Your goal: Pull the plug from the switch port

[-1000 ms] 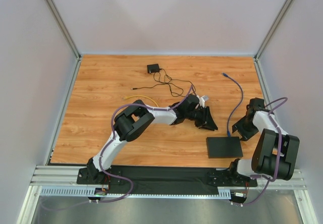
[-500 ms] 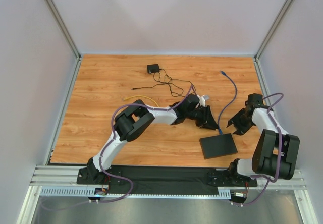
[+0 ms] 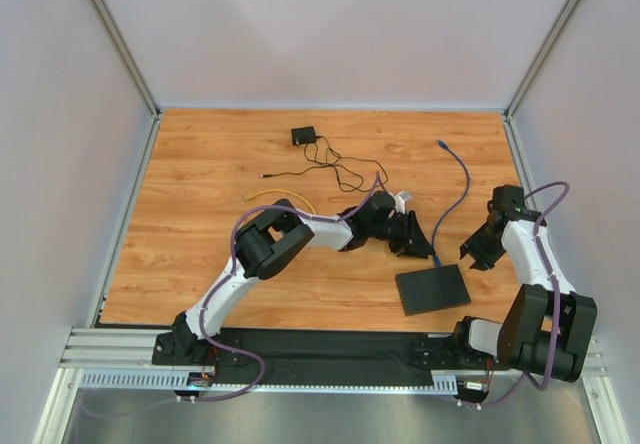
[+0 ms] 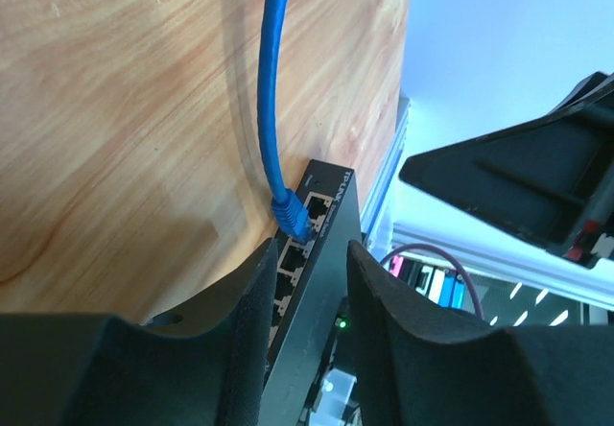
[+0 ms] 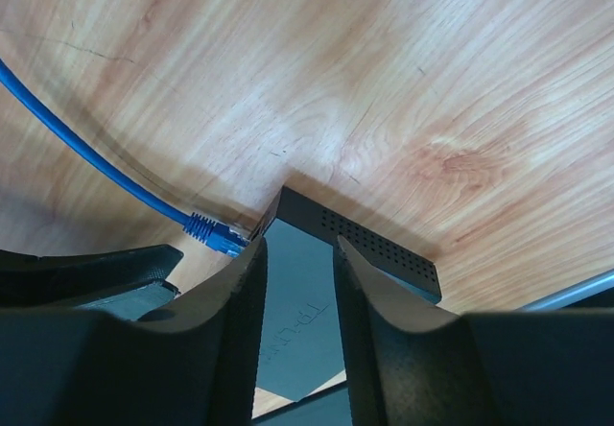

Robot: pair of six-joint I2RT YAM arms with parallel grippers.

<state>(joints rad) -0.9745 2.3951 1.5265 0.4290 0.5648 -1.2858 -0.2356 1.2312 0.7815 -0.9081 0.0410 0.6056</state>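
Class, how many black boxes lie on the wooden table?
2: the flat switch at the near right; the small adapter far back, left of centre. Others may be hidden.

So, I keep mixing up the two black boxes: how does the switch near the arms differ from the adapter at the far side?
The switch is a wide, thin slab; the adapter is a much smaller square. The switch has a blue cable plugged into it; the adapter trails a thin black cord. Both are black and lie flat on the wooden table.
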